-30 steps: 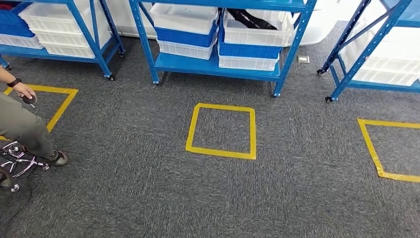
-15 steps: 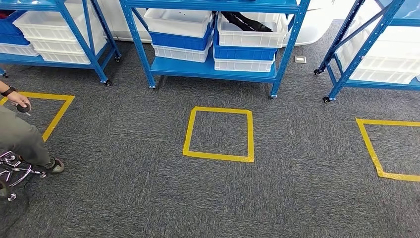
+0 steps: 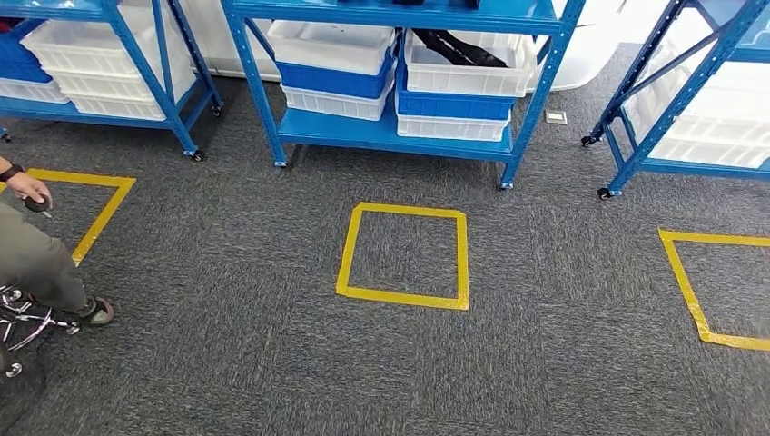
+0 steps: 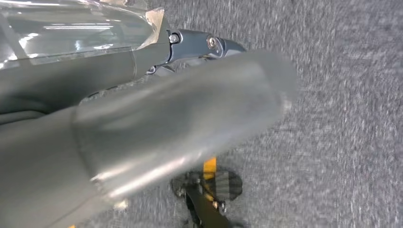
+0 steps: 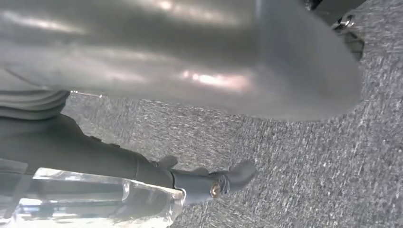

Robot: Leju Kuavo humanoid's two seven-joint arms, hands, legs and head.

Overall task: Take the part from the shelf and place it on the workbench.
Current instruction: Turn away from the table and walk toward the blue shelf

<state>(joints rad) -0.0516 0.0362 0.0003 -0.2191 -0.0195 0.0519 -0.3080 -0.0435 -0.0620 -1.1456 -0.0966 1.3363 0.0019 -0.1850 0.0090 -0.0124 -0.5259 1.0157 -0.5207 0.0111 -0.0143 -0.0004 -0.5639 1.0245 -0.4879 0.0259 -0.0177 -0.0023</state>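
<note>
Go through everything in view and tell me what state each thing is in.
Blue metal shelf rack: standing, bins stacked on its low shelf.
White plastic bin: open-topped, holds a dark part.
Left hand: holds nothing.
Right hand: holds nothing.
Person's hand: holds a small dark object.

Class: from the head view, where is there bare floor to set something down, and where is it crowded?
Bare carpet inside the middle yellow square, and between it and the right yellow square. Crowded: the blue shelf stacked with bins, and the left edge beside the person.

Warehouse stockroom, blue steel shelving [image 3: 399,136], plastic bins [image 3: 338,47], taped floor squares [image 3: 405,256]
</note>
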